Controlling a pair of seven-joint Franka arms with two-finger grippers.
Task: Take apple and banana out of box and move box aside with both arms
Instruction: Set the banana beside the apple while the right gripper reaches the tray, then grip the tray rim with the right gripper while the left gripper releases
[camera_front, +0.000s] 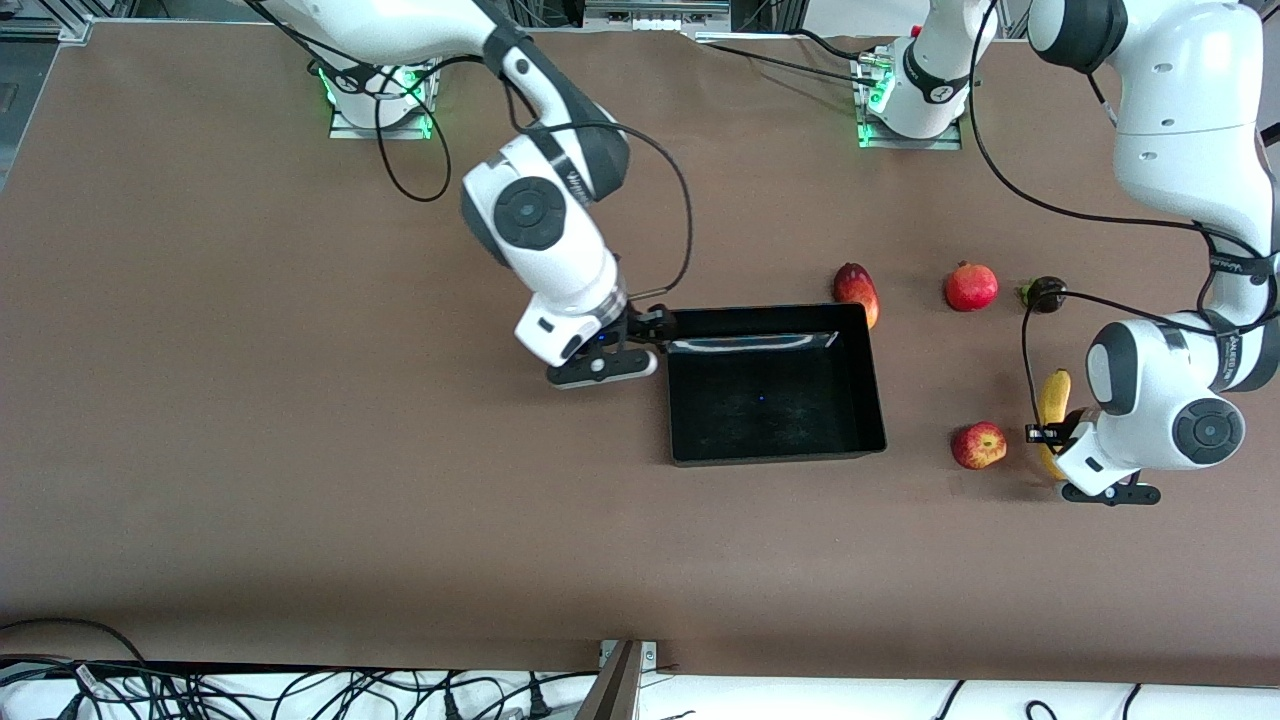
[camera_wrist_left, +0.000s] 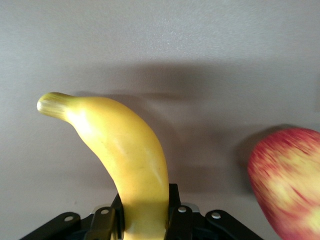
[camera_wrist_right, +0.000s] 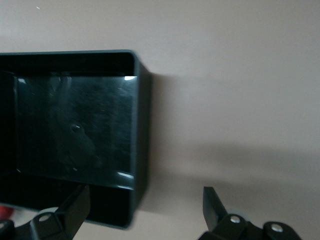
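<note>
The black box (camera_front: 775, 385) sits empty mid-worktop, so the fruit step is nearly done. The left hand (camera_front: 1050, 435) grips the banana (camera_front: 1052, 400) low over the worktop toward the left arm's end, just beside the apple (camera_front: 979, 445). It likely needs only to let go there. The right hand (camera_front: 655, 330) stands open at the box's corner, both fingers still above it; next comes closing on it. The left wrist and front views show the clamp on the banana; only the front view shows the mango-like fruit (camera_front: 857, 290) and pomegranate (camera_front: 971, 286).

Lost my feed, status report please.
Left gripper shut on banana, beside apple. Right gripper open at box corner. Box empty, nothing blocking.
</note>
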